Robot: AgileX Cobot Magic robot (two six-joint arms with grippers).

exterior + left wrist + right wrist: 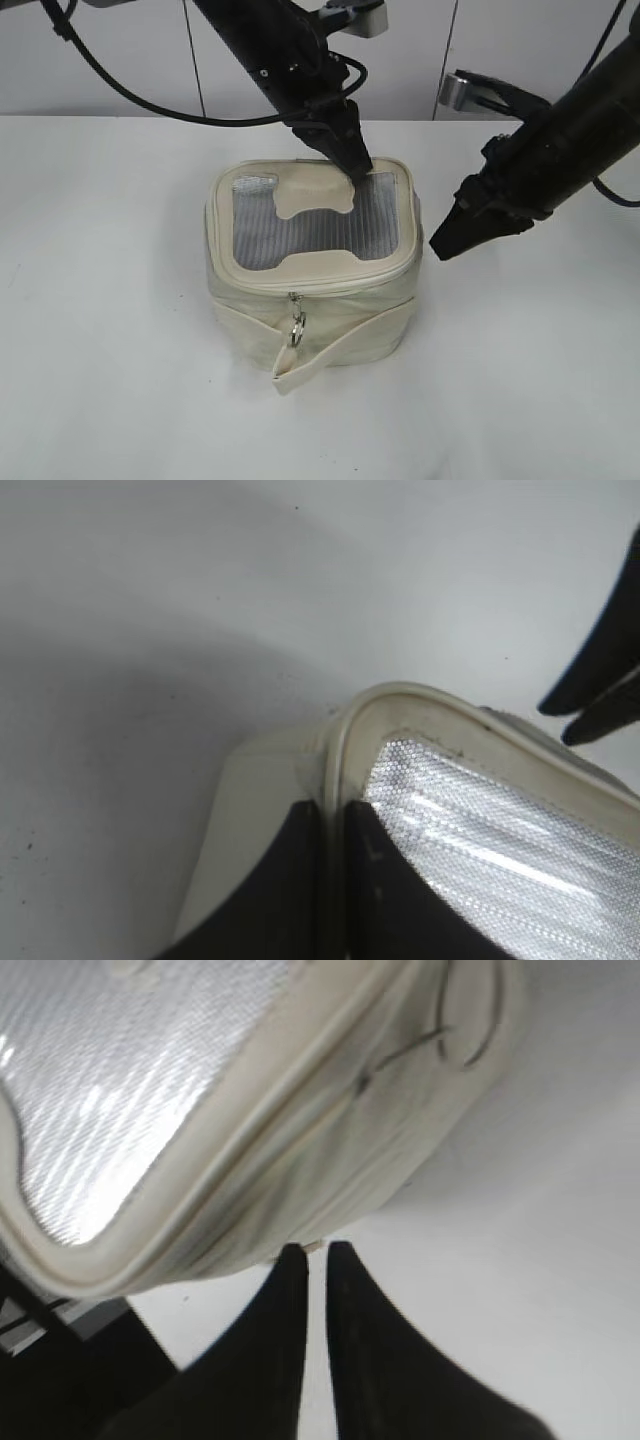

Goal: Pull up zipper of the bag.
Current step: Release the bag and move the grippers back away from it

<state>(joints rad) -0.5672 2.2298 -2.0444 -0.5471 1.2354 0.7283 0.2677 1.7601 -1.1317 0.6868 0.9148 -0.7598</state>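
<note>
The cream-white bag (330, 310) stands mid-table, its lid showing a grey mesh panel and a cream H-shaped patch. The zipper (320, 283) runs round the lid rim; a slider with a silver ring pull (297, 328) hangs at the front, above the strap end. My left gripper (358, 172) sits on the lid's back right. In the left wrist view its jaws (335, 805) are closed on the lid rim piping (400, 695). My right gripper (442, 250) is shut and empty, just right of the bag; its tips (317, 1248) nearly touch the bag's side (330, 1140).
The bag stands on a white table (110, 330). A white wall with panels lies behind. A black cable loops across the front of the left arm. The right gripper's dark tips show at the right edge of the left wrist view (600, 690).
</note>
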